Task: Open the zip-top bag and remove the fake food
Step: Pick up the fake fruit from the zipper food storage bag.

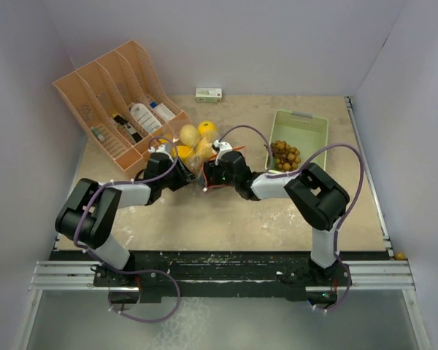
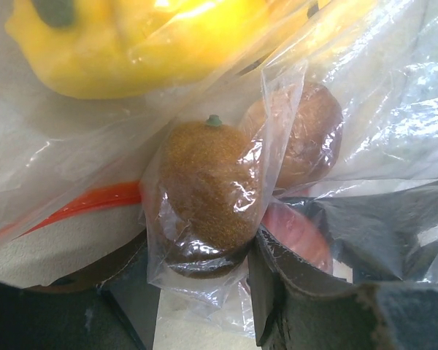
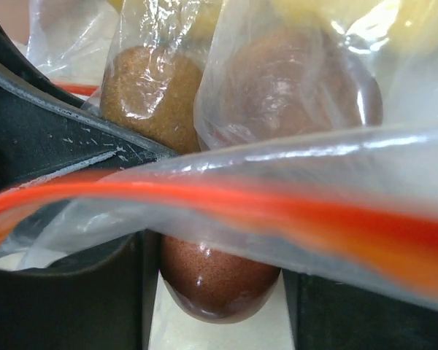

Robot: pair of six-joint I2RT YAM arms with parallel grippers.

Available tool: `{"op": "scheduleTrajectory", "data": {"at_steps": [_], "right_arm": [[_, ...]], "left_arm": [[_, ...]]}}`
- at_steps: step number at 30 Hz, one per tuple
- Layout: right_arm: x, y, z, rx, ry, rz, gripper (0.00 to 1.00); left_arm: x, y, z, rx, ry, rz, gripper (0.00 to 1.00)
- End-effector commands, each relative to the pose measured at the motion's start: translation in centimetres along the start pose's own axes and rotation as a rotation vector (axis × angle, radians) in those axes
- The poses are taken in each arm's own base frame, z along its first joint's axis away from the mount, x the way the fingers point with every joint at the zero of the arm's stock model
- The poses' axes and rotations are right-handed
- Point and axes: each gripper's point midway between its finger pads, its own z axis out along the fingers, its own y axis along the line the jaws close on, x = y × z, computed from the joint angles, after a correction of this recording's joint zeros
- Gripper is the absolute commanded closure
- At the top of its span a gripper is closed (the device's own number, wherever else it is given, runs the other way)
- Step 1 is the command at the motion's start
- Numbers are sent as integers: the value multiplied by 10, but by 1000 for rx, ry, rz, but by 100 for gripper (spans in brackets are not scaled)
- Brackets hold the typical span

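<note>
Now | beige table (image 1: 226, 226), grey walls (image 1: 277, 44) | left claw (image 2: 201, 292): cannot tell | right claw (image 3: 215, 292): closed on a thing

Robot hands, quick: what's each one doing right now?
Left hand: closed on the clear plastic zip-top bag around a brown fuzzy toy ball.
Right hand: closed on a glossy reddish-brown toy lump.

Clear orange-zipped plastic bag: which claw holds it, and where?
Left claw seems to pinch the clear plastic bag around a fuzzy brown toy lump; right claw, cannot tell.

A robot lab test cell. Plain white walls (image 1: 277, 44) box in the table (image 1: 226, 226). A metal rail (image 1: 219, 275) edges it.
</note>
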Motion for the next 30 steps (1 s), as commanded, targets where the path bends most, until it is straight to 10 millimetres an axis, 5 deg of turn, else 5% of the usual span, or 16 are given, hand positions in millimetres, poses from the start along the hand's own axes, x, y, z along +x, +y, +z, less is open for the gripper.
{"op": "scheduleTrajectory", "data": {"at_steps": [1, 4, 12, 17, 23, 30], "right_arm": [[-1, -2, -10, 42, -3, -21, 56], [-3, 0, -29, 42, -20, -5, 58], [-46, 7, -93, 90, -146, -21, 56], [-69, -12, -146, 182, -189, -54, 55], [-125, -76, -237, 366, -392, -10, 53], [-123, -165, -259, 637, -322, 72, 51]], "left_arm": [[10, 8, 4, -31, 43, 20, 70], [10, 11, 4, -41, 42, 17, 70], [10, 16, 6, -47, 52, -2, 69], [10, 17, 6, -50, 51, -3, 69], [11, 17, 6, -46, 52, -9, 69], [8, 12, 1, -32, 46, -5, 68]]}}
